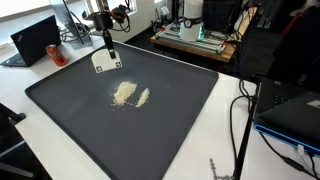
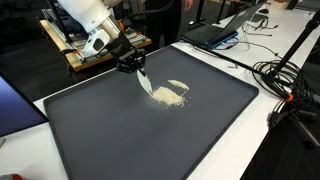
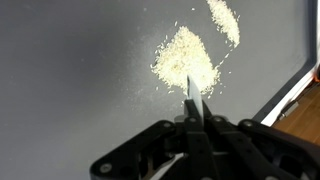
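Note:
My gripper (image 1: 104,44) (image 2: 130,65) (image 3: 195,122) is shut on a flat white scraper (image 1: 105,62) (image 2: 143,81), which hangs down from the jaws in the air above the dark mat (image 1: 150,130) (image 2: 120,140) (image 3: 70,60). In the wrist view the scraper (image 3: 191,95) shows edge-on as a thin pale blade. Its tip is in the air, clear of a pile of pale grains (image 3: 185,60) (image 1: 124,92) (image 2: 168,96). A smaller, elongated pile (image 3: 224,20) (image 1: 143,96) (image 2: 177,84) lies just beyond the large one. Loose grains are scattered around both.
The mat lies on a white table (image 1: 230,130) (image 3: 285,100). A laptop (image 1: 35,40) sits past one mat corner, another laptop (image 2: 215,30) at the far side. Black cables (image 1: 240,110) (image 2: 285,80) trail beside the mat. A wooden cart (image 1: 200,40) (image 2: 70,55) stands behind.

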`<state>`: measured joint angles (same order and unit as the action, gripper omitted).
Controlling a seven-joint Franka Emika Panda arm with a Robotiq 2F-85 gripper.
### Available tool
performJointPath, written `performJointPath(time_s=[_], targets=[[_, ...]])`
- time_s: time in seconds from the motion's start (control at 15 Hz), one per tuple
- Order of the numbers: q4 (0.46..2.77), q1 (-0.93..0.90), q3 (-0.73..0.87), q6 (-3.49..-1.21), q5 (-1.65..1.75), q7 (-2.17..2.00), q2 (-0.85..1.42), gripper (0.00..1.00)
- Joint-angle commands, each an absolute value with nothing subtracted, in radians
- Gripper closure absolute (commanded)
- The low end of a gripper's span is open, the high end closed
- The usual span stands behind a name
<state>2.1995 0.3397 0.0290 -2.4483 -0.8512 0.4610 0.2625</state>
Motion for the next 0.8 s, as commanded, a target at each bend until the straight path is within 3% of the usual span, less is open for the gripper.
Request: performJointPath(time_s=[0.0,0.73], targets=[[2.312,0.316,0.053,-2.509,-0.962,0.509,0.178,0.99],[2.532,0.219,-0.014,-2.693,-1.258,0.546,0.0,0.99]])
